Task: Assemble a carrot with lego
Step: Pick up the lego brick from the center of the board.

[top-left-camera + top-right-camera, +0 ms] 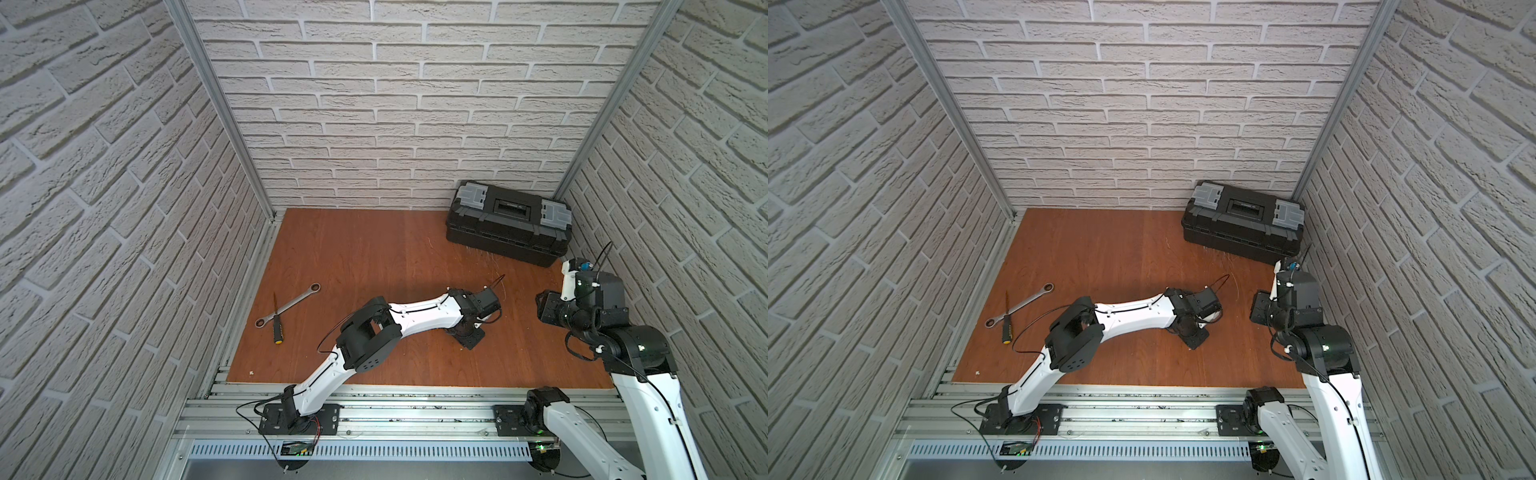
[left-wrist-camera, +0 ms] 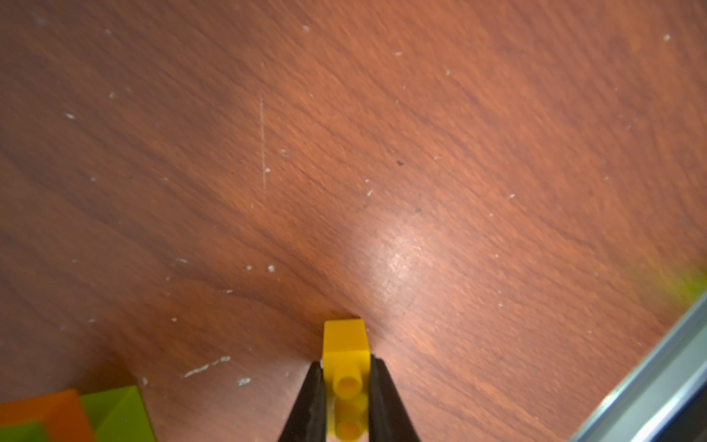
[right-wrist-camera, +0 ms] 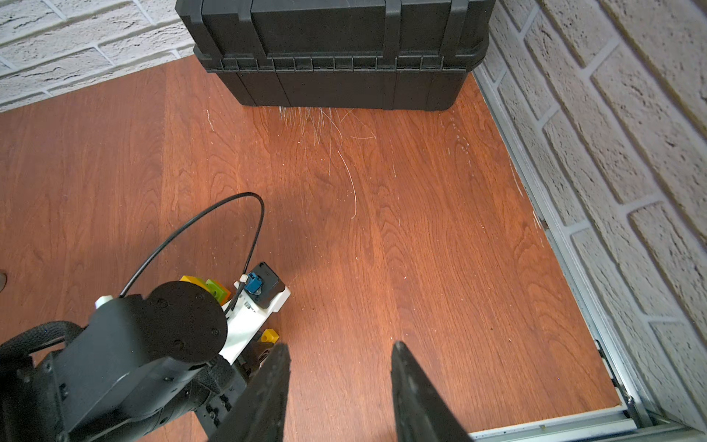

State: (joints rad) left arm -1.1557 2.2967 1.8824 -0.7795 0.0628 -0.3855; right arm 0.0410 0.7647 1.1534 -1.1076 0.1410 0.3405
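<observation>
the left jaws pinch a small yellow brick [image 2: 345, 338] by its sides, low over the wooden table [image 2: 421, 153], right of the middle; near it an orange brick [image 2: 53, 415] and a lime green brick [image 2: 118, 409] touch each other; the right jaws stand spread and empty over the table's right side; a black toolbox [image 1: 507, 224] sits in the far right corner; a wrench [image 1: 289, 304] and a screwdriver [image 1: 276, 328] lie at the left.

Both top views are looking steeply down from the front over the whole worktop [image 1: 374, 257]. The left wrist camera is sitting close above it behind the left claw [image 2: 347, 361]. The right wrist one is facing the toolbox [image 3: 333, 49], sharing that corner with both top views.
</observation>
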